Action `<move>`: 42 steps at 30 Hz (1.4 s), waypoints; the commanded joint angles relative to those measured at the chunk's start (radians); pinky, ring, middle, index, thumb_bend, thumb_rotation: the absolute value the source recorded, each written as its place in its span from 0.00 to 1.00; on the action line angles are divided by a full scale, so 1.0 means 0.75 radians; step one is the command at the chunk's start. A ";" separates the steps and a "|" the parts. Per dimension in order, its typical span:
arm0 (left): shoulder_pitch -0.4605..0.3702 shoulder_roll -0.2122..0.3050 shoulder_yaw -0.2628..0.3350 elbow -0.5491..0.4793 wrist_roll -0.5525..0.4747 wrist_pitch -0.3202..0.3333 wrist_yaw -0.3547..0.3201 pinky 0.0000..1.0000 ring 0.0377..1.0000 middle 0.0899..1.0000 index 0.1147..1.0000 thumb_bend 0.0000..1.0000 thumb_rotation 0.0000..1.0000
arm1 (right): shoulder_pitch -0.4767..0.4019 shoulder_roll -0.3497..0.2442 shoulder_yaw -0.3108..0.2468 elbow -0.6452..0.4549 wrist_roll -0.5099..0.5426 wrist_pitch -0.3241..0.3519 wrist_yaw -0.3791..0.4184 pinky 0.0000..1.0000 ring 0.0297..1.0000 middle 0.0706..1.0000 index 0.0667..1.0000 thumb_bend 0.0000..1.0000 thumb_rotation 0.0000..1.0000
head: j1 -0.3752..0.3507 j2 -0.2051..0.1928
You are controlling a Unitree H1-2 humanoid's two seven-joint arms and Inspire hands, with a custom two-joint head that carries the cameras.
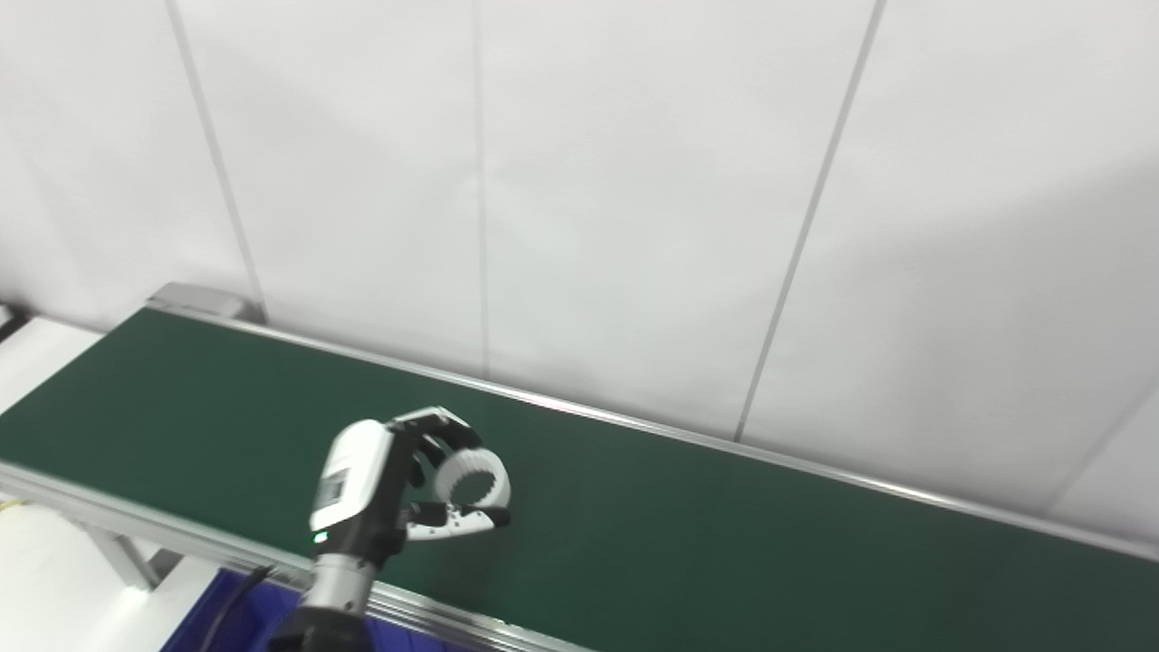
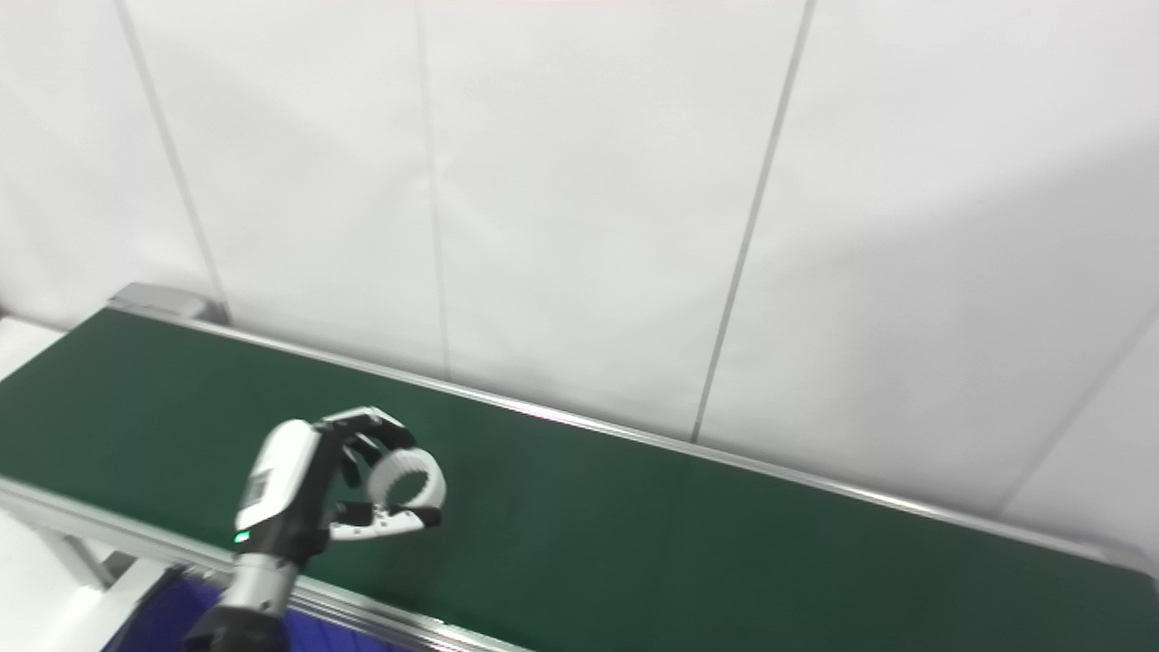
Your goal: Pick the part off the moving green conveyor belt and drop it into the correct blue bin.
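Observation:
My left hand (image 1: 398,484) hangs over the near side of the green conveyor belt (image 1: 688,534), shut on a white ribbed ring part (image 1: 473,478). The ring is held between the fingers above and the thumb below, a little above the belt surface. In the right eye view the same hand (image 2: 317,484) holds the ring (image 2: 407,480). A corner of a blue bin (image 1: 237,614) shows below the belt's near rail, under my left forearm. My right hand is out of sight.
The belt runs from upper left to lower right between silver rails (image 1: 579,412), with a white panelled wall (image 1: 634,199) right behind it. A white surface (image 1: 45,561) lies at the lower left beside the belt's frame.

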 commanded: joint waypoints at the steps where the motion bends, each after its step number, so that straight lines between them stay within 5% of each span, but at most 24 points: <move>1: 0.040 0.030 0.034 -0.070 -0.037 -0.094 0.016 0.32 0.36 0.42 0.47 0.49 0.00 | 0.012 0.017 -0.007 -0.068 -0.015 -0.026 0.019 0.69 0.77 0.80 0.82 0.90 0.33 | -0.060 0.038; 4: 0.104 0.061 0.064 -0.091 -0.133 -0.197 -0.014 0.34 0.37 0.43 0.47 0.49 0.00 | 0.027 0.035 -0.012 -0.099 -0.012 -0.030 0.035 0.70 0.77 0.79 0.81 0.91 0.33 | -0.130 0.091; 9: 0.166 0.120 0.113 -0.109 -0.303 -0.242 -0.122 0.39 0.39 0.44 0.46 0.50 0.00 | 0.054 0.067 -0.013 -0.186 -0.002 0.016 0.088 0.74 0.79 0.80 0.81 0.92 0.28 | -0.293 0.226; 14: 0.214 0.185 0.134 -0.051 -0.383 -0.321 -0.202 0.36 0.38 0.45 0.45 0.50 0.00 | 0.080 0.097 -0.017 -0.255 -0.003 0.072 0.131 0.76 0.80 0.81 0.83 0.93 0.33 | -0.335 0.297; 22: 0.274 0.198 0.146 -0.010 -0.438 -0.377 -0.280 0.42 0.42 0.44 0.44 0.50 0.00 | 0.077 0.121 -0.038 -0.314 0.003 0.129 0.183 0.75 0.79 0.81 0.84 0.93 0.37 | -0.301 0.400; 34: 0.297 0.231 0.076 0.038 -0.396 -0.448 -0.399 0.36 0.38 0.45 0.46 0.50 0.00 | 0.080 0.129 -0.073 -0.367 0.030 0.173 0.233 0.75 0.79 0.81 0.83 0.94 0.38 | -0.283 0.440; 38: 0.291 0.253 0.018 0.027 -0.354 -0.450 -0.466 0.45 0.42 0.45 0.44 0.50 0.00 | 0.084 0.124 -0.077 -0.371 0.035 0.172 0.236 0.75 0.79 0.81 0.83 0.94 0.37 | -0.273 0.435; 42: 0.258 0.268 -0.070 0.019 -0.257 -0.439 -0.536 0.43 0.41 0.44 0.46 0.50 0.00 | 0.081 0.119 -0.080 -0.363 0.034 0.156 0.232 0.75 0.78 0.81 0.82 0.94 0.37 | -0.271 0.432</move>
